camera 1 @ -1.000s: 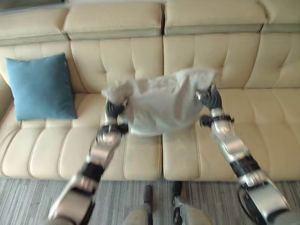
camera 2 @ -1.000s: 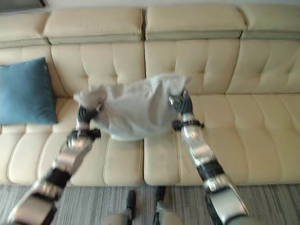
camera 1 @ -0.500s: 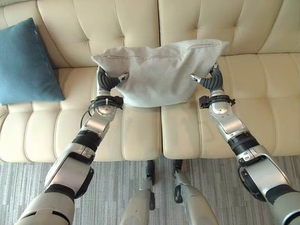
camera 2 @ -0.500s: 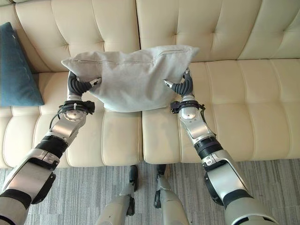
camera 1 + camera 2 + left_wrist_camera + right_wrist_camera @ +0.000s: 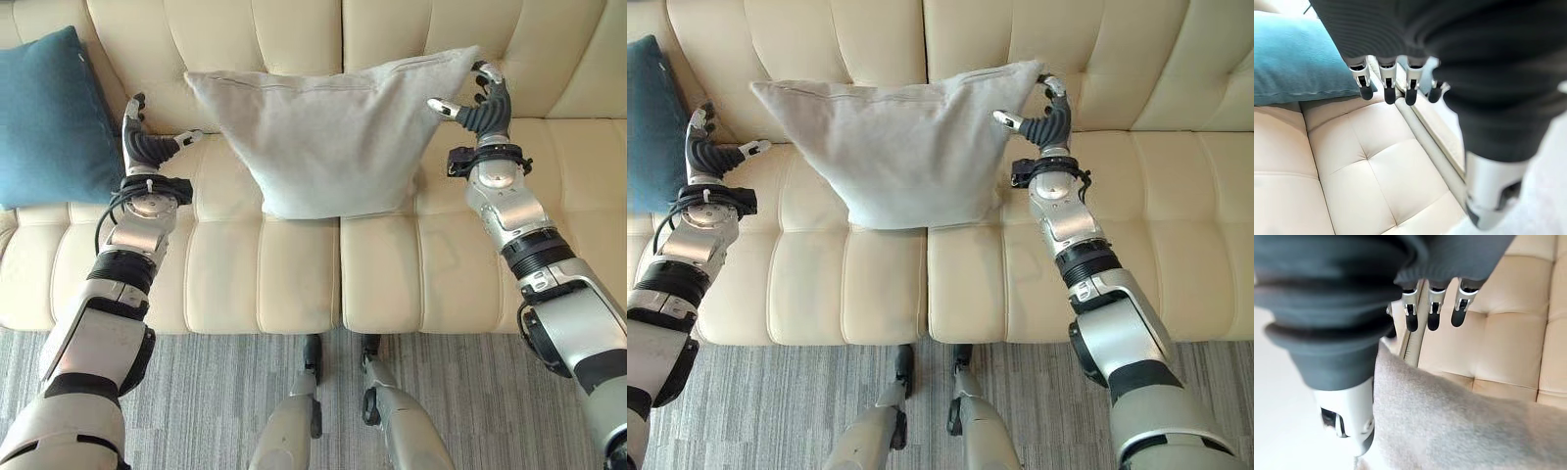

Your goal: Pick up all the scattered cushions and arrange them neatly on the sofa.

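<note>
Now the main risk is that the grey cushion (image 5: 333, 142) does not hold its pose: it leans against the backrest of the cream sofa (image 5: 294, 284) with its narrower lower edge on the seat right over the seam between two seat pads, and with nothing gripping it, it could slump forward or tip sideways and end up lying crooked. A second risk sits at the upper right of the frame, where the right hand (image 5: 480, 103) hovers just beside the cushion's raised corner; its fingers are spread and straight with the thumb pointing at the fabric, so a careless pull-away could snag that corner and drag the cushion over. The left hand (image 5: 145, 147), at centre left of the frame, is open too, fingers straight, apart from the cushion's left corner and lying between it and the blue cushion (image 5: 49, 117), which stands propped against the backrest at upper left.
</note>
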